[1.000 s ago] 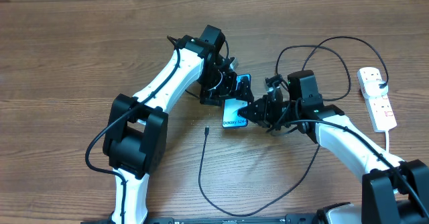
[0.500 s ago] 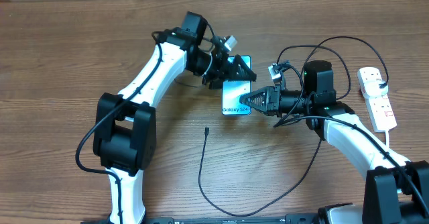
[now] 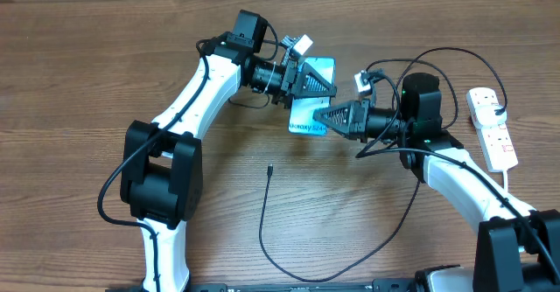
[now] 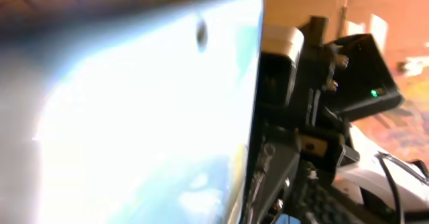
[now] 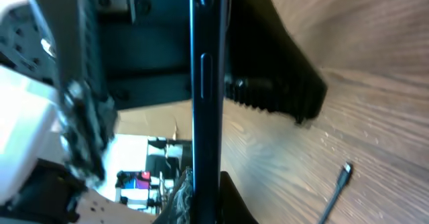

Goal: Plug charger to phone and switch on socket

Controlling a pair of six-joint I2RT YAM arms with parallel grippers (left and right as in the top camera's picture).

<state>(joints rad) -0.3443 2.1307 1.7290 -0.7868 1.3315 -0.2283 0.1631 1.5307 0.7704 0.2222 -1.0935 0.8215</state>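
Note:
The phone (image 3: 304, 113), light blue with a white Galaxy band, hangs tilted above the table between both grippers. My right gripper (image 3: 325, 117) is shut on its Galaxy end; in the right wrist view the phone (image 5: 203, 83) stands edge-on between the fingers of that gripper (image 5: 204, 198). My left gripper (image 3: 313, 80) straddles the far end, and its view is filled by the bright screen (image 4: 134, 117), so its grip does not show. The charger (image 3: 263, 222) lies looped on the table, its connector tip (image 3: 270, 169) free below the phone. The socket (image 3: 492, 128) lies at the right edge.
The charger cable loops up behind my right arm (image 3: 455, 174) towards the socket. The socket's white cord (image 3: 510, 183) runs down the right edge. The connector tip (image 5: 344, 172) lies on bare wood to the left of the phone's edge.
The phone has come up off the table and tilted. My left gripper swung up and right onto its far end while its jaws narrowed. The right gripper stayed shut on the Galaxy end.

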